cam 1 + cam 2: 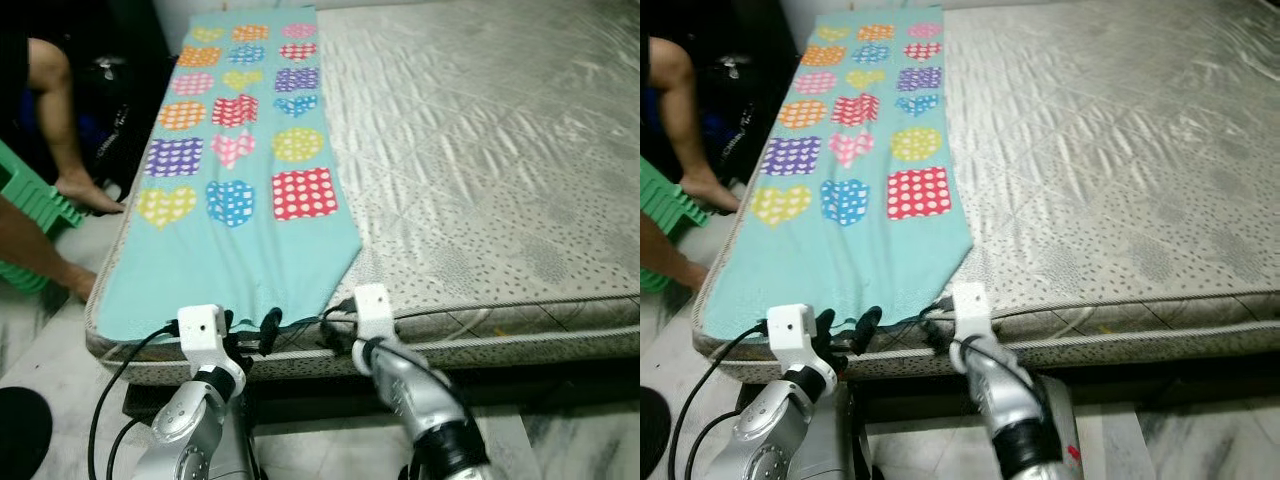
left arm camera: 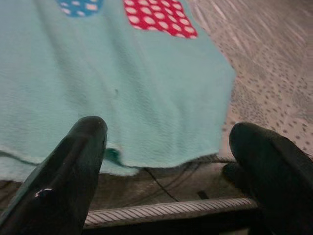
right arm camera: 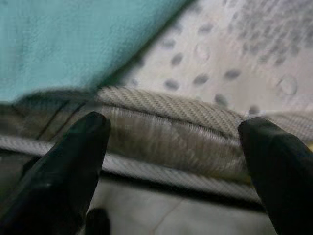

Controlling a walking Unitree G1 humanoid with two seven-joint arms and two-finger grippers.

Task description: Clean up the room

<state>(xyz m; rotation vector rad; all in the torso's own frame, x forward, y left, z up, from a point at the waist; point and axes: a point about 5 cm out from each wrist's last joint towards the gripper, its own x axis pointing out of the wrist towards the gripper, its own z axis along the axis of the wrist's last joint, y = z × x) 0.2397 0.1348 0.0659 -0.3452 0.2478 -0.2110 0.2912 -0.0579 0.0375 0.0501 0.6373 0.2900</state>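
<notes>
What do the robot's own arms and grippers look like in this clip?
Both arms are silver metal. A white block sits at each wrist, behind the left gripper and the right gripper. Each gripper has two long black fingers with rounded tips. Black cables loop from the left block, and thinner ones run by the right.

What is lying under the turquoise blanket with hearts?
The blanket lies on the grey patterned mattress, covering its left strip. Whether anything else lies under the blanket cannot be seen.

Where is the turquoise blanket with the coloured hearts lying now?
The turquoise blanket lies flat along the left side of the bare mattress, its near edge at the mattress edge just beyond the left end effector and right end effector.
</notes>
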